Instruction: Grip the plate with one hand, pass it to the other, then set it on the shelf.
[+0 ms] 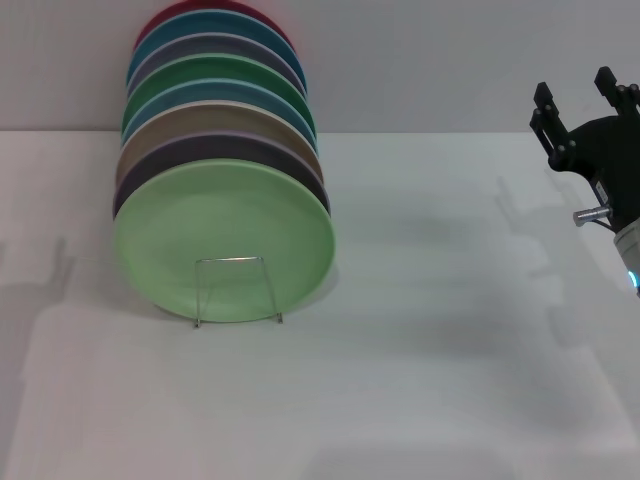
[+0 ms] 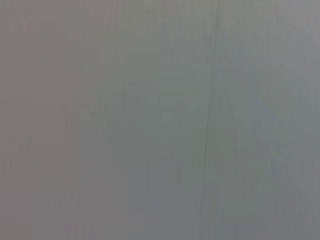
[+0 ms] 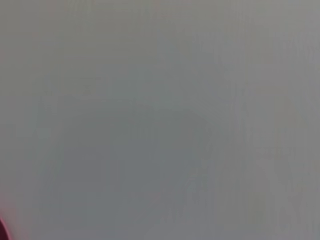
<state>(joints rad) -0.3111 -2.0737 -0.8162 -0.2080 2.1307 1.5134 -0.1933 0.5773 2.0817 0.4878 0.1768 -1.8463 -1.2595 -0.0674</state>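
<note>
Leaning upright in the shelf (image 1: 237, 290), the plate (image 1: 224, 240) shows only from the head; right gripper (image 1: 580, 98) spread, empty

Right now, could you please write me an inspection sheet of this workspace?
Surface: white table, bare in front and to the right of the plates.
Job's things: light green plate stands on edge at the front of the row, leaning in the wire shelf, whose loop crosses its lower face.
Clutter: row of plates on edge behind it, among them dark purple, tan, darker green, blue and red at the back.
Grippers: right gripper raised at the right edge, open, holding nothing; left gripper not in view.
Cables: nothing seen.
Surroundings: plain pale wall behind the table; both wrist views show a blank grey surface, the right one also a bit of a red edge at lower left.
</note>
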